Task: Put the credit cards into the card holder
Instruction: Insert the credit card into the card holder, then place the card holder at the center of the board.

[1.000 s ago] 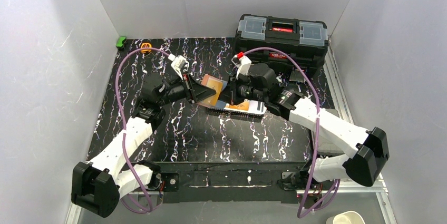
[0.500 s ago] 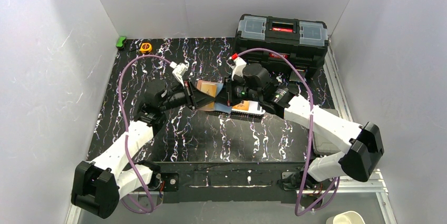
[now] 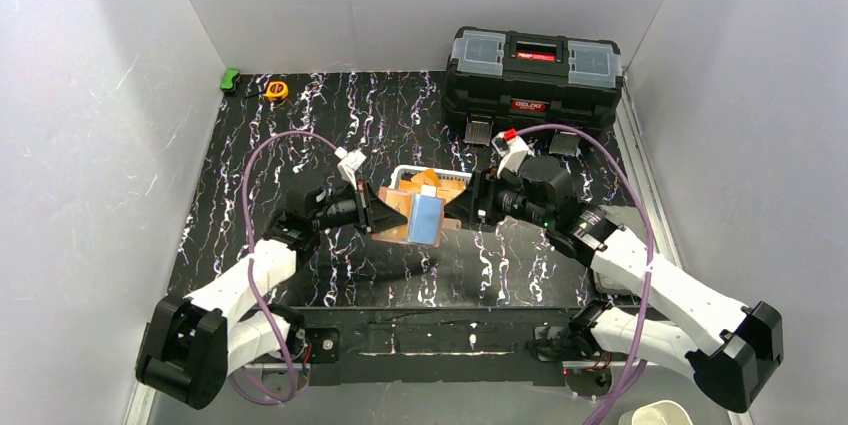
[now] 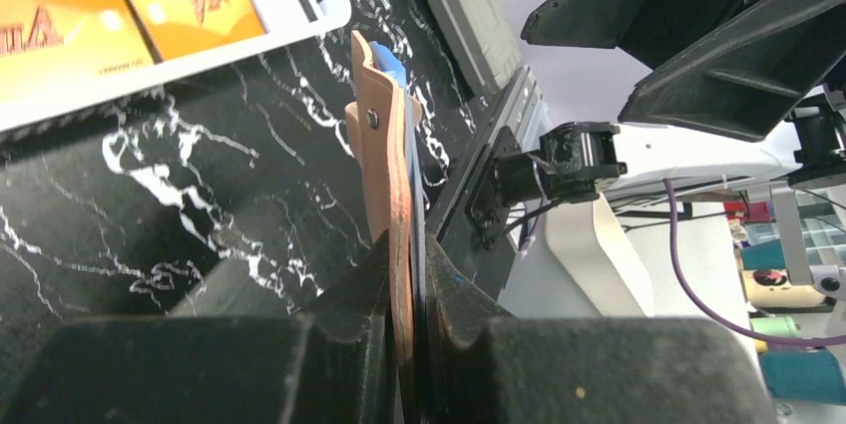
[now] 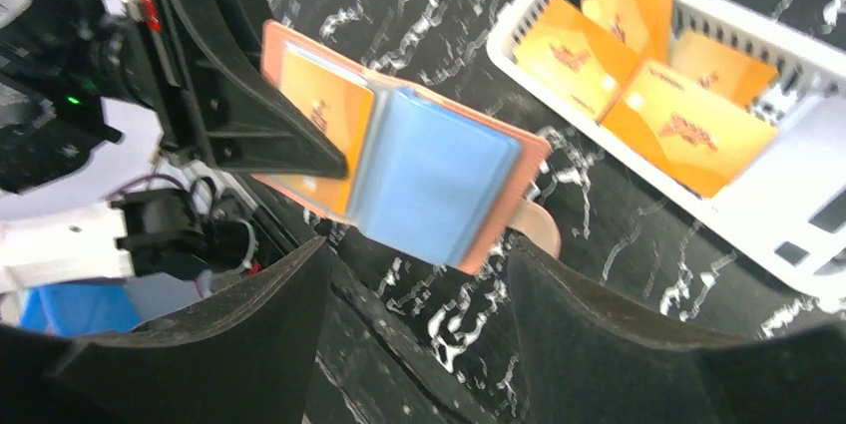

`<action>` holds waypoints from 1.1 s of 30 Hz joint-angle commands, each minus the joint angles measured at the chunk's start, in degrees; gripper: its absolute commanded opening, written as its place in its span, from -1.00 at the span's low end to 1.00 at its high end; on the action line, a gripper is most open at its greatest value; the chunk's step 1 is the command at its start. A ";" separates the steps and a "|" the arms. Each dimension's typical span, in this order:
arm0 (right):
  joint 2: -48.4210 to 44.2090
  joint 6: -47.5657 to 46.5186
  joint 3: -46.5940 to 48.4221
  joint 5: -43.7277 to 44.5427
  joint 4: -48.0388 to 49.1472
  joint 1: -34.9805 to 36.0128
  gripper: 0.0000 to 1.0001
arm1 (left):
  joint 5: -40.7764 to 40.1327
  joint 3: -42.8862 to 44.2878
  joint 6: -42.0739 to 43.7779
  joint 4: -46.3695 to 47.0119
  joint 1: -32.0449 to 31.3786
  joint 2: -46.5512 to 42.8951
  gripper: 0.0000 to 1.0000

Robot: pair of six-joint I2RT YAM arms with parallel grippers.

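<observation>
The black marbled worktop (image 3: pixel 330 265) carries a dark toolbox (image 3: pixel 535 70) at its far right corner and a white basket (image 3: pixel 405 177) near its middle. Several orange cards (image 5: pixel 688 130) lie loose in that basket, so most of the job looks unfinished.

Just on the near side of the basket, lifted off the worktop, the card holder (image 3: pixel 396 203) hangs open on edge. The left hand (image 4: pixel 404 274) is clamped on its left edge, both fingers pressed flat against the leather. Inside the holder one orange card (image 5: pixel 319 120) sits in the half nearer the left hand. A light blue card (image 5: pixel 434 185) covers the other half. From the left wrist its blue edge pokes out past the leather, so I judge it only partly pushed in. Whether it is fully seated in a slot is not clear, since that view is blurred.

The right hand (image 5: pixel 411 274) faces the holder from the right with its fingers spread wide, holding nothing. The blue card lies just ahead of that gap, touching neither finger. By my reckoning two cards are in, or nearly in, and the basket cards are left to fetch.
</observation>
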 commanded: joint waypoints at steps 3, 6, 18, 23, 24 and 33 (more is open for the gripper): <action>-0.92 0.63 -5.24 -1.10 1.42 -1.44 0.46 | 0.69 -3.27 -0.97 3.87 -1.97 3.19 -0.98; 0.01 1.43 -6.76 -1.98 2.17 -2.02 0.45 | -2.47 -4.42 0.45 1.34 -3.75 5.31 -0.82; 7.26 0.17 -4.99 -4.43 2.63 -5.04 0.44 | -18.44 -7.53 3.67 -11.09 -7.44 12.00 0.00; 10.93 -0.47 -1.97 -5.32 0.90 -7.15 0.48 | -22.82 -5.53 4.82 -18.26 -6.52 12.01 0.95; 11.64 -0.69 -1.21 -5.34 0.45 -7.55 0.53 | -22.23 -4.90 5.13 -19.17 -6.29 11.53 0.97; 14.35 3.07 6.64 -4.13 -0.10 -14.11 0.97 | -14.31 7.17 18.92 -33.77 -5.73 -0.47 0.97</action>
